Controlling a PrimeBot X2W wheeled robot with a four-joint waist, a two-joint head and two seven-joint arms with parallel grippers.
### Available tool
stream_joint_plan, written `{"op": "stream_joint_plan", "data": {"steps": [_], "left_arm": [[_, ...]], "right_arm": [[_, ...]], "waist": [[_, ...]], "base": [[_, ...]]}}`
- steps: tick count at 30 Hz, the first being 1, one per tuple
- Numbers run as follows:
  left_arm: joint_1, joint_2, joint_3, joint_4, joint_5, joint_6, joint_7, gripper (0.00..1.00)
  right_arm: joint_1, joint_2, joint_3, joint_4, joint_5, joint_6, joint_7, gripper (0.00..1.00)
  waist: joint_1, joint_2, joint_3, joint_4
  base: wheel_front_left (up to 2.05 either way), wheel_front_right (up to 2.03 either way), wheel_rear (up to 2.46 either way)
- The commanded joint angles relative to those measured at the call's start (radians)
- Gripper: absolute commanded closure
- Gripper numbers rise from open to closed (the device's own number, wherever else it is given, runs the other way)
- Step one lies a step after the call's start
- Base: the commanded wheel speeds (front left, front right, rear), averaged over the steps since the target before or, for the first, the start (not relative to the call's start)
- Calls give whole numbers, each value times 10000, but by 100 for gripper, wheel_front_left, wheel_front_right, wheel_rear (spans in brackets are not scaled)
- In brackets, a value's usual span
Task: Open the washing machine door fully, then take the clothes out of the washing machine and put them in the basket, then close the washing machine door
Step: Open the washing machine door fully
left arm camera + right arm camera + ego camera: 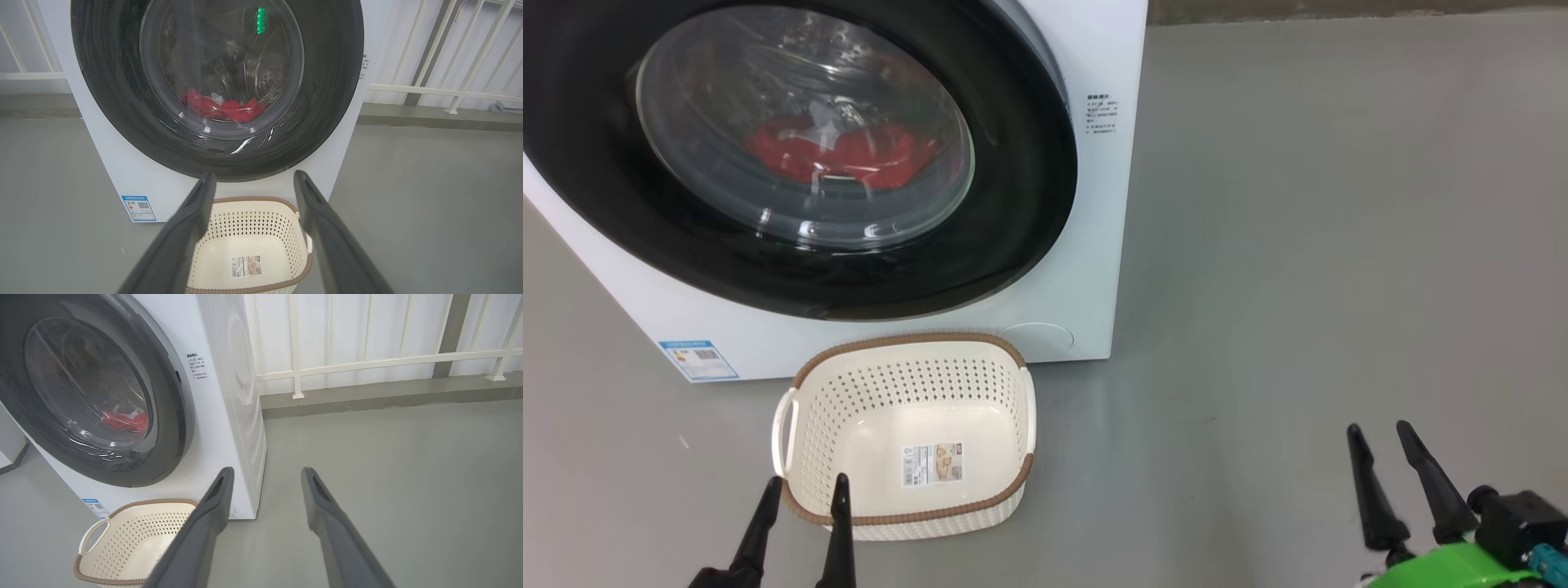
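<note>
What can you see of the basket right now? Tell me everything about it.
The basket is a small cream-white plastic tub, a rounded rectangle with perforated walls, a brown woven-look rim and a handle on each short side. It stands upright on the grey floor, close before the washing machine; whether they touch is unclear. Inside lies only a paper label on its bottom.
</note>
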Motion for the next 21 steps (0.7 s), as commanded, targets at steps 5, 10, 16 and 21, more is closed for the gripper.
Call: {"op": "stream_joint_plan", "data": {"steps": [5, 10, 16, 21], "left_arm": [[-313, 104, 179, -329, -101, 97, -124, 0], [-589, 104, -12, -325, -110, 96, -124, 0], [-1020, 104, -276, -356, -158, 65, -124, 0], [-1404, 104, -464, -378, -226, 38, -124, 0]], "right_arm": [[-1091, -106, 473, -606, 1111, 65, -91, 100], [-2340, -35, 665, -675, 3090, 65, -91, 100], [-4112, -202, 1028, -519, 4891, 65, -91, 100], [-5548, -595, 1286, -178, 6072, 65, -91, 100]], "waist": [[0, 0, 216, 28], [0, 0, 479, 146], [0, 0, 905, 461], [0, 0, 1352, 860]], "base": [[0, 0, 0], [0, 0, 0], [0, 0, 0], [0, 0, 0]]}}
